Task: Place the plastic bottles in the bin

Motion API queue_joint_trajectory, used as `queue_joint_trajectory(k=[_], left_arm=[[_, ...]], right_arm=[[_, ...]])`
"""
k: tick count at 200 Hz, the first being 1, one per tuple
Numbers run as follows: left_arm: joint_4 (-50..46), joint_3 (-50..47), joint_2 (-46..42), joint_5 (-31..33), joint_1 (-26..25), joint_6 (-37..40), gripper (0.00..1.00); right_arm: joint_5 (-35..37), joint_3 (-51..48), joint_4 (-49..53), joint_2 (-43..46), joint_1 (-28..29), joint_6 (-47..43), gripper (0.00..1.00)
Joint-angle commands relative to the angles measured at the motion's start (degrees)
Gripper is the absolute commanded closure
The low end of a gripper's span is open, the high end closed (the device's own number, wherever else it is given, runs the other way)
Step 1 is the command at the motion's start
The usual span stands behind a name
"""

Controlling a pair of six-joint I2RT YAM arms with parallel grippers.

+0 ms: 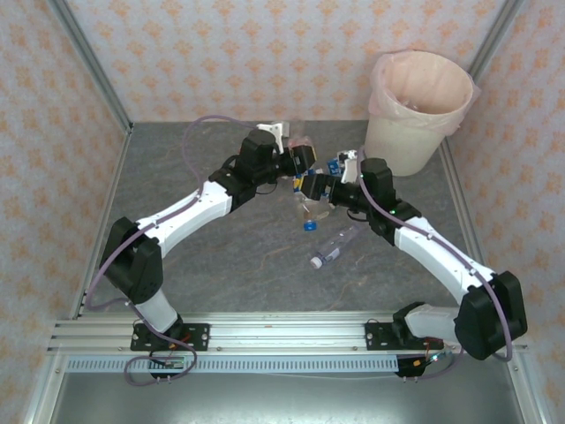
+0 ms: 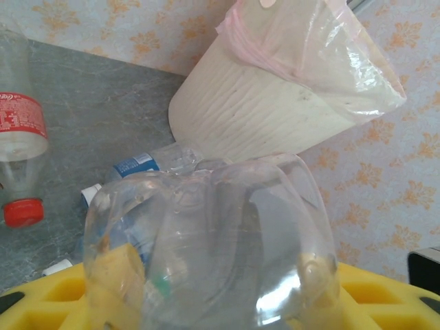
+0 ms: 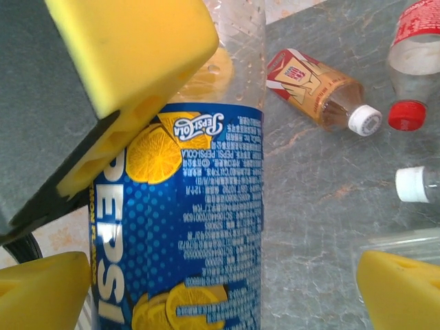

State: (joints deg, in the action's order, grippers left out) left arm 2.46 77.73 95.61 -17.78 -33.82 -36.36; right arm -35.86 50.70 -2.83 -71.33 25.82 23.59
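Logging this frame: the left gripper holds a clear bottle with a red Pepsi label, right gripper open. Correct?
The Pepsi label is blue, not red; the right wrist view shows it. The left gripper holds that clear bottle, right gripper open.

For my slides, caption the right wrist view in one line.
Open right gripper straddles a blue-labelled Pepsi bottle gripped by the left gripper; other bottles lie on the grey table.

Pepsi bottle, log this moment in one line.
left tool: shut on Pepsi bottle | right tool: open, straddling it | bin: bottle not in yet
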Motion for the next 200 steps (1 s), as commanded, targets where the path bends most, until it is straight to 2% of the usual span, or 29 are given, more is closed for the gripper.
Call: queue_joint_trajectory(k=[1, 23, 65, 94, 107, 124, 168, 200], left_arm=[[2.4, 2.0, -1.6, -1.1, -1.0, -0.3, 0.55], [2.2, 2.1, -1.1, -0.6, -1.1, -0.7, 0.55], [1.8, 2.2, -1.0, 0.1, -1.1, -1.3, 0.53], [-0.6, 3.3, -1.0, 0.5, -1.1, -1.3, 0.48], [-1.4, 3.4, -1.0, 0.8, -1.0, -1.5, 0.41], [-1.1, 2.8, -1.6, 0.8, -1.1, -1.4, 0.23], [-1.7, 1.3, -4.9, 2.8, -0.8, -0.4, 0.01], [1.8, -2.8, -8.1, 4.4, 0.8, 1.3, 0.00]], right_arm=[[-1.4, 1.6, -3.6, -2.0, 0.8, 1.4, 0.01], [-3.3, 2.3, -4.3, -3.3, 2.9, -0.6, 0.01], [1.1, 2.7, -2.0, -4.5, 4.1, -1.5, 0.00], [4.2, 3.2, 0.6, -4.0, 4.1, -1.9, 0.27], [5.3, 3.1, 1.0, -3.6, 4.1, -2.8, 0.35], [6.6, 3.2, 1.9, -3.2, 4.1, -3.9, 0.41], [13.1, 4.1, 6.9, -2.1, 4.1, -7.2, 0.51], [19.4, 4.7, 10.8, -0.9, 4.1, -9.1, 0.55]])
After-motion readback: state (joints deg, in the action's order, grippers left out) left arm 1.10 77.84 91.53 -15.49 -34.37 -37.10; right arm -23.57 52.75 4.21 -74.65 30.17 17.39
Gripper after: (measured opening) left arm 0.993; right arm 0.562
